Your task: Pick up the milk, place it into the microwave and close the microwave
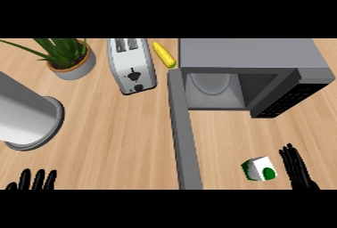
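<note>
The milk [260, 169] is a small white and green carton standing on the wooden counter at the lower right. My right hand [296, 168] is just to its right, fingers straight and open, a small gap from the carton. The grey microwave [253, 58] sits at the upper right with its cavity open and a round glass plate [212, 83] inside. Its door [183, 133] swings out toward me, reaching down the middle of the view. My left hand [34, 180] rests open at the lower left edge, fingers up.
A silver toaster [132, 66] stands left of the microwave, with a yellow corn cob [164, 54] between them. A potted plant [67, 57] is at the upper left. A large grey cylinder [25, 118] lies at the left edge.
</note>
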Controlling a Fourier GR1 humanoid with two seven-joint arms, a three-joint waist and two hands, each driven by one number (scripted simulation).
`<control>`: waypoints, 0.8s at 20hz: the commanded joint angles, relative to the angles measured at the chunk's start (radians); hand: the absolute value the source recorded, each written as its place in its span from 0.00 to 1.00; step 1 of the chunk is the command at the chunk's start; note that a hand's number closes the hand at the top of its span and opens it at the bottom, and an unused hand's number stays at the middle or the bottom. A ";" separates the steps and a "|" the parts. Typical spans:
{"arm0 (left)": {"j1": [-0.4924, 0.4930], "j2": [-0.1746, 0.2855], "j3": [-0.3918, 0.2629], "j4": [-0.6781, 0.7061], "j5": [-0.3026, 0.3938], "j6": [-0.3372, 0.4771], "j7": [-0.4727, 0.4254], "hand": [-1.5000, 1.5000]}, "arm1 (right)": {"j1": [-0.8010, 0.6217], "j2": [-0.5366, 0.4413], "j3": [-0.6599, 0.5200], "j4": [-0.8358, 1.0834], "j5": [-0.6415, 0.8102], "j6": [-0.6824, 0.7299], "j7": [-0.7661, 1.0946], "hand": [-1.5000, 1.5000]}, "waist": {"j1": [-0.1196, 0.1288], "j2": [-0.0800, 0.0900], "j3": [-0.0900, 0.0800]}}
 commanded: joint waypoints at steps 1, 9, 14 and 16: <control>-0.016 0.026 0.040 -0.048 0.040 0.007 0.052 0.00 | -0.082 -0.027 -0.008 0.147 0.038 -0.013 -0.084 0.00 | -0.003 0.000 0.000; -0.012 0.025 0.021 -0.041 0.049 0.021 0.032 0.00 | -0.138 -0.010 0.007 0.302 0.071 -0.088 -0.193 0.00 | -0.005 0.000 -0.001; 0.022 0.014 -0.030 0.021 -0.008 0.012 -0.051 0.00 | -0.283 -0.078 -0.047 0.639 0.074 -0.088 -0.380 0.00 | 0.001 0.001 0.001; 0.048 0.052 0.024 0.051 0.059 -0.045 -0.095 0.00 | -0.294 -0.065 -0.021 0.639 0.102 -0.127 -0.393 0.00 | 0.003 0.001 0.000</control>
